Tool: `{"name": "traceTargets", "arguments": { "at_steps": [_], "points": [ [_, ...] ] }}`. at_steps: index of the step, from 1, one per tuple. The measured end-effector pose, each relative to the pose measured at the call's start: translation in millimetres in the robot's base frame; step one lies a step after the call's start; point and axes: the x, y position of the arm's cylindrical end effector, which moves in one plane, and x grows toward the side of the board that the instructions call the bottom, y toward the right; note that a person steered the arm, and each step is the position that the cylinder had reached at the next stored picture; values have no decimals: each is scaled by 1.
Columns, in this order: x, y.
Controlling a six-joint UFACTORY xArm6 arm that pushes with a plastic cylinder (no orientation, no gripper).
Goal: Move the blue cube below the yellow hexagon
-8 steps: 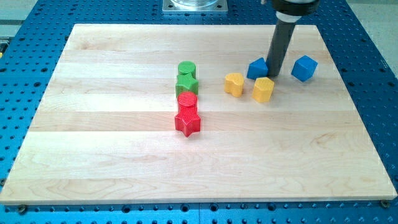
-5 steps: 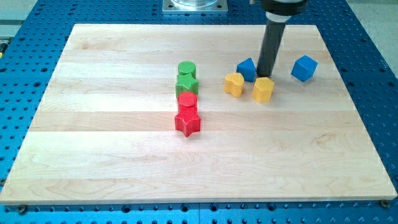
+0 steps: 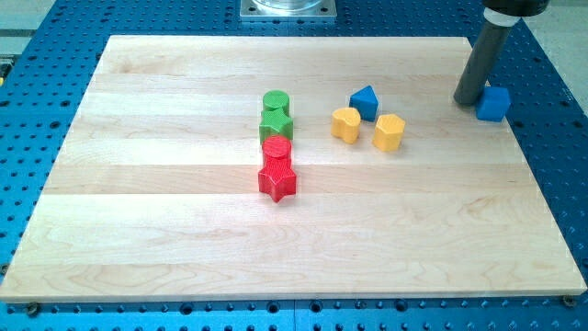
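My tip (image 3: 467, 100) touches the blue cube (image 3: 493, 104) at the board's (image 3: 184, 230) right edge, grasping nothing.

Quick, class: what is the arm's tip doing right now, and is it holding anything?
My tip: no gripper, holds nothing; it stands at the board's right edge, against the left side of the blue cube, right of the yellow hexagon.
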Motion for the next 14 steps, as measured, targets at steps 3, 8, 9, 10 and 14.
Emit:
{"name": "traceTargets", "arguments": {
  "at_steps": [3, 8, 9, 10, 14],
  "points": [
    [-61, 90],
    [33, -21],
    [47, 1],
    [89, -12],
    [96, 3]
  ]
}}
